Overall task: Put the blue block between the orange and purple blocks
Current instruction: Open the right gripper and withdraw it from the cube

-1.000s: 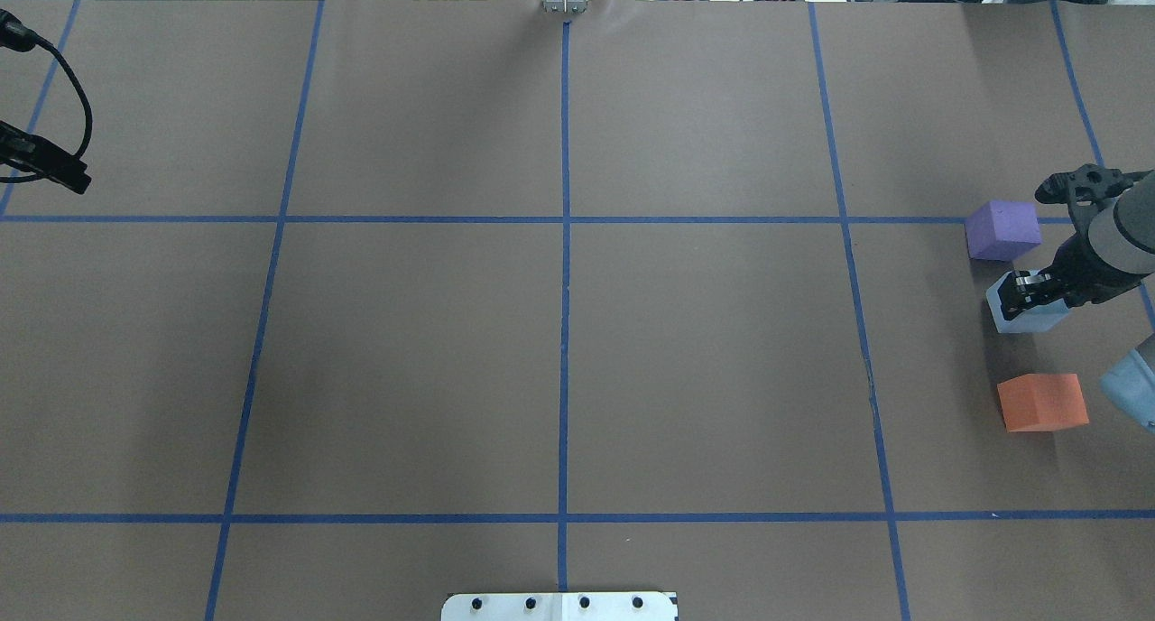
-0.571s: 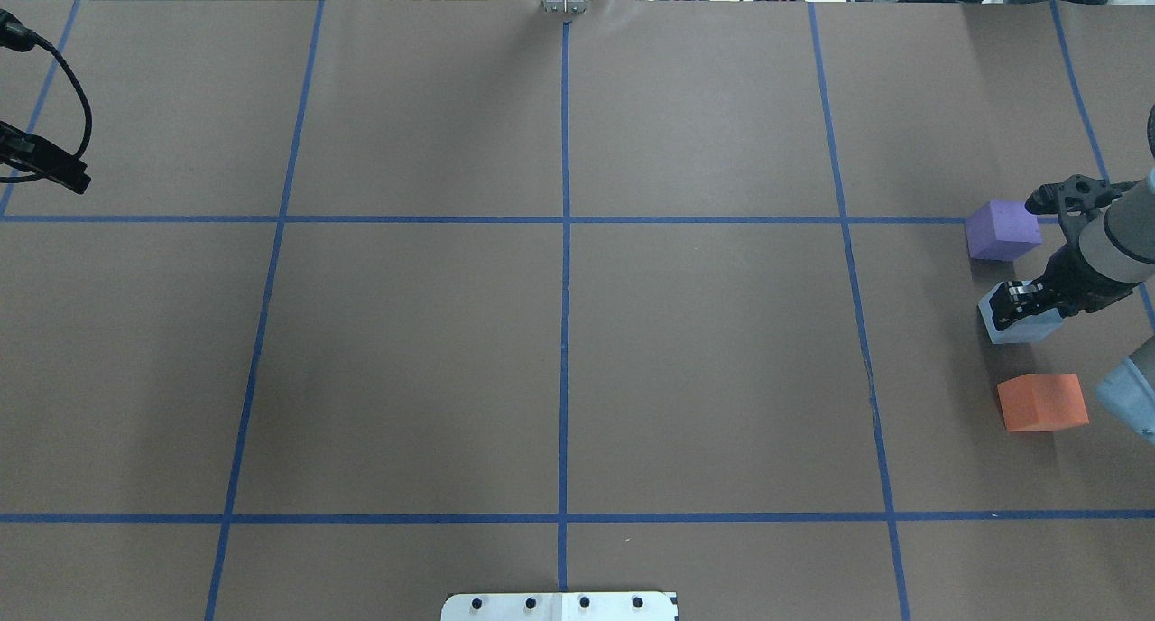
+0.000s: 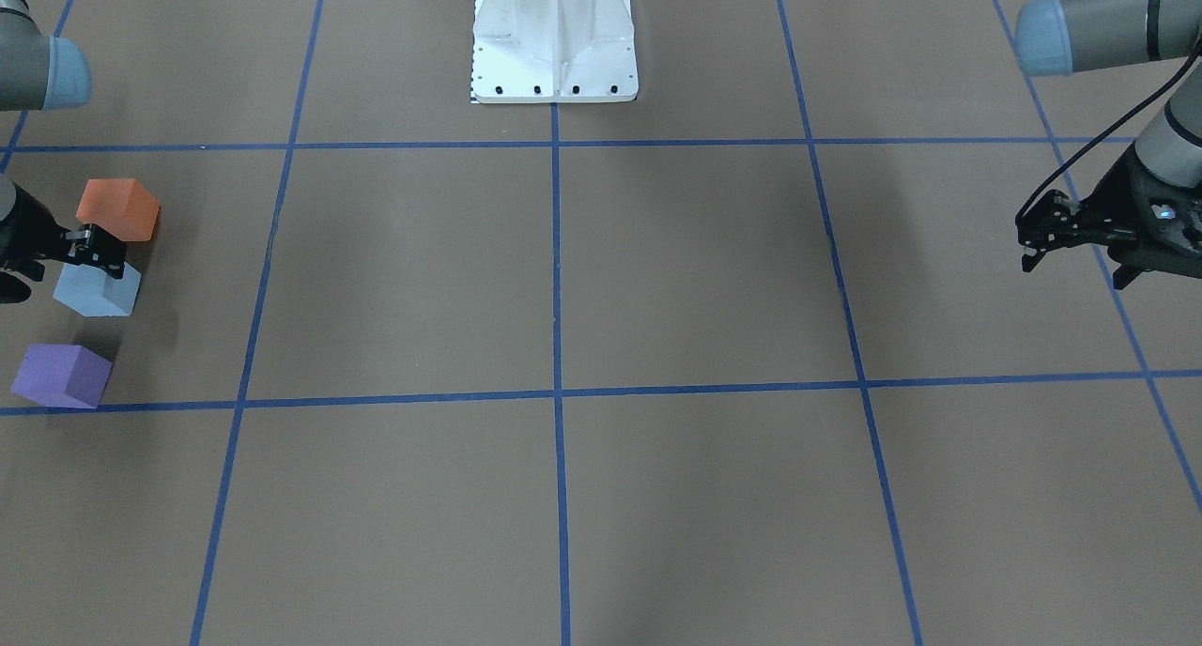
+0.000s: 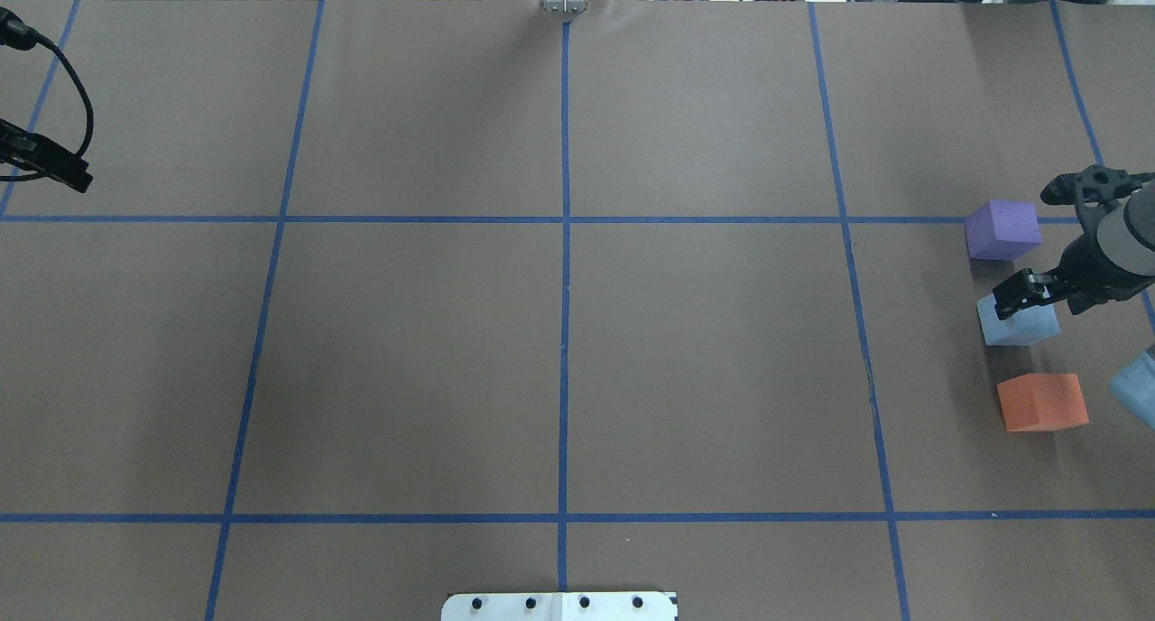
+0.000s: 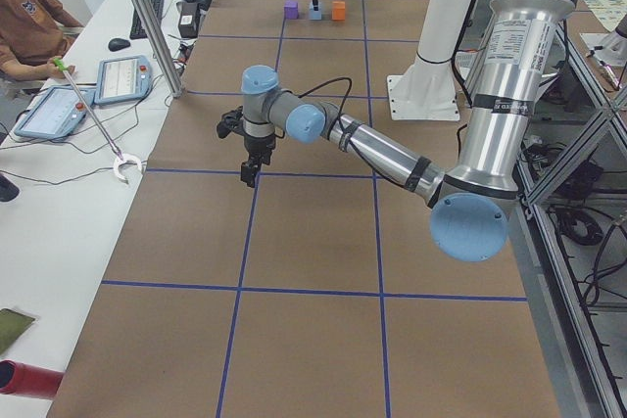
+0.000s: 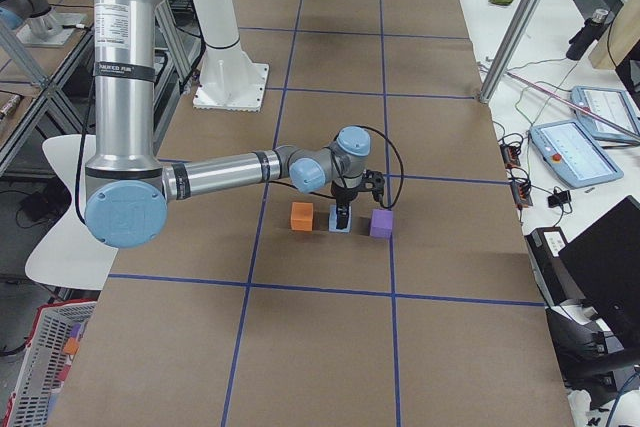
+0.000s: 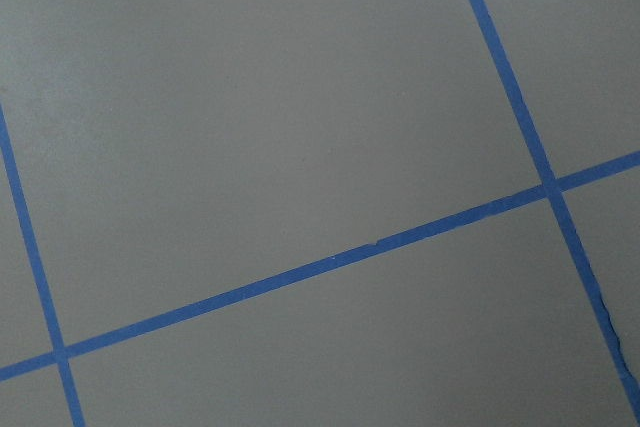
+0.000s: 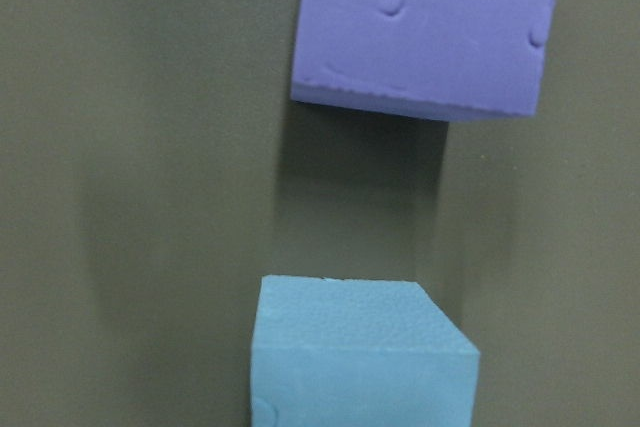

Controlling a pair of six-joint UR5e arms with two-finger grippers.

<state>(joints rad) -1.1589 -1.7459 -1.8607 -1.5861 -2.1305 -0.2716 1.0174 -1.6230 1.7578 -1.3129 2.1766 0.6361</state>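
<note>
The blue block rests on the table at the far right, between the purple block beyond it and the orange block nearer the robot. All three stand apart in a rough line; they also show in the front-facing view as blue, purple and orange. My right gripper hovers just above the blue block, open and holding nothing. The right wrist view looks down on the blue block and the purple block. My left gripper is open and empty, far off.
The brown table cover carries a blue tape grid. The robot's white base plate stands at the near middle edge. The left arm hangs over bare table. An operator and tablets are beyond the far edge.
The right gripper shifted the blue block slightly toward the orange block, then let it go and lifted off it. The left arm has barely moved.
</note>
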